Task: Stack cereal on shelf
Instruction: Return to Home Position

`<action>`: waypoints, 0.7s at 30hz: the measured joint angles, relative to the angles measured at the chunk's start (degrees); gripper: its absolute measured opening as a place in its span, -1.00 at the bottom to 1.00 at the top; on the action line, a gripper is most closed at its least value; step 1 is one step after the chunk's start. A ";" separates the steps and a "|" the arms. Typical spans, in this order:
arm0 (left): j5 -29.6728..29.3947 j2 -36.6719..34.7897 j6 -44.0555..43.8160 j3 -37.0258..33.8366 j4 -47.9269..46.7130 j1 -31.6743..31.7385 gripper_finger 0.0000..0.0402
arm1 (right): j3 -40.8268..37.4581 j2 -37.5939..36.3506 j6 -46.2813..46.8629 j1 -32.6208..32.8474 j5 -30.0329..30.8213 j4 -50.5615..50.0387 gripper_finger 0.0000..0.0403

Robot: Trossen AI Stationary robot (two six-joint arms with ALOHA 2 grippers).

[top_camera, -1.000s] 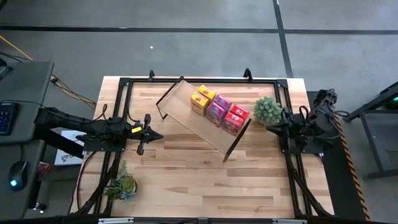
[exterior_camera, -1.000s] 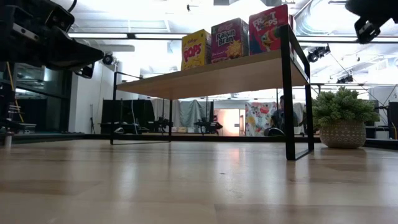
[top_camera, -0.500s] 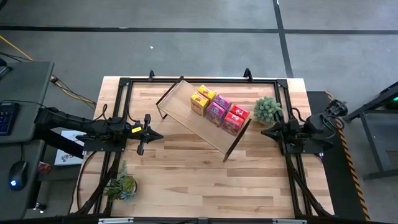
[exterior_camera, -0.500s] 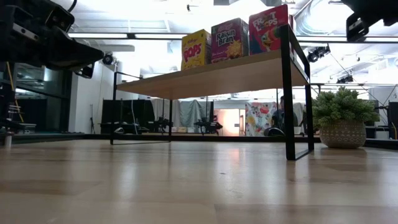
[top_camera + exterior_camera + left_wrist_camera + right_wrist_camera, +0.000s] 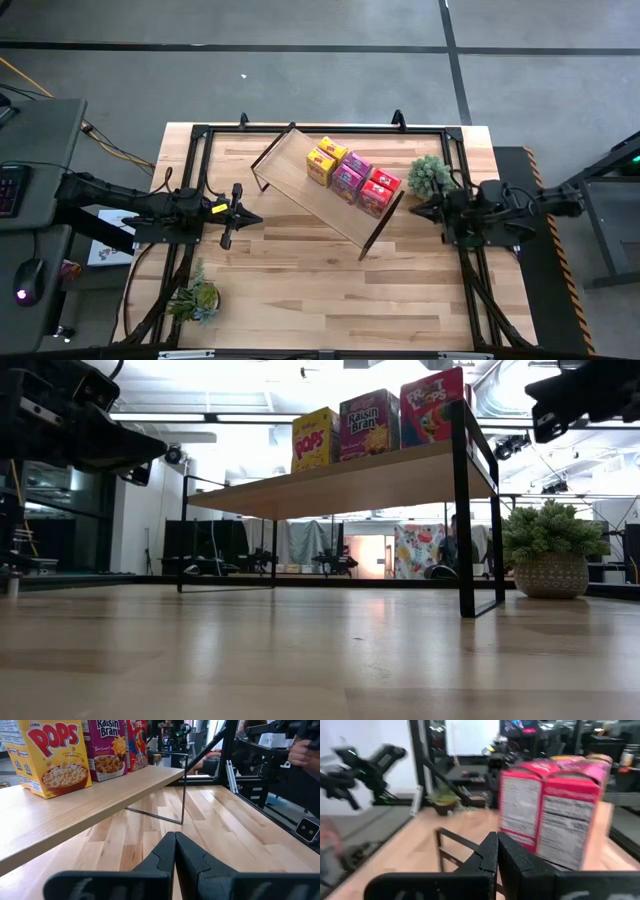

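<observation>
Pale wooden planks make up the bench (image 5: 300,285), with black rails along its edges and grey floor around it. On it stands the shelf (image 5: 295,172), its long axis running slantwise from the far-left part of the bench toward the near-right.

All six cereal boxes stand upright on the right half of the shelf, in two rows of three along its length: yellow boxes (image 5: 327,158), pink boxes (image 5: 350,173), then red boxes (image 5: 379,190) nearest the shelf's right end. Their printed fronts face the near-left side of the bench. The left wrist view reads "CORN POPS" on the yellow front (image 5: 52,755) and "Raisin Bran" on the pink one (image 5: 110,747). The low view shows "FROOT LOOPS" on the red one (image 5: 432,405). The right wrist view catches only blurred side panels of small print.

The left gripper (image 5: 256,217) hangs over the left part of the bench, arm stretched level from the left edge, pointing at the shelf's long side; its fingers are pressed together on nothing. The right gripper (image 5: 416,210) sits by the right edge, aimed at the shelf's right end, fingers likewise closed and empty.

A potted plant (image 5: 430,175) stands just beside the right gripper; another plant (image 5: 195,298) sits near the bench's near-left corner.
</observation>
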 joint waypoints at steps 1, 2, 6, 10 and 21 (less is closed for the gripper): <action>0.00 -0.01 0.00 0.00 0.00 0.01 -1.00 | 0.00 0.02 -0.40 -0.61 0.19 -0.88 -1.00; 0.00 -0.01 0.00 0.00 0.00 0.00 -1.00 | 0.00 0.04 -0.91 -1.06 0.94 -1.39 -1.00; 0.00 0.00 -0.02 0.02 0.00 0.01 -1.00 | -0.03 -0.07 -2.75 -1.40 1.43 -1.49 -1.00; 0.00 -0.01 0.00 0.02 0.00 0.01 -1.00 | -3.91 -0.24 -3.03 -1.40 1.14 4.39 -1.00; 0.00 -0.01 0.00 0.02 0.00 0.01 -1.00 | -12.35 -4.14 -3.25 -1.38 0.17 15.27 -1.00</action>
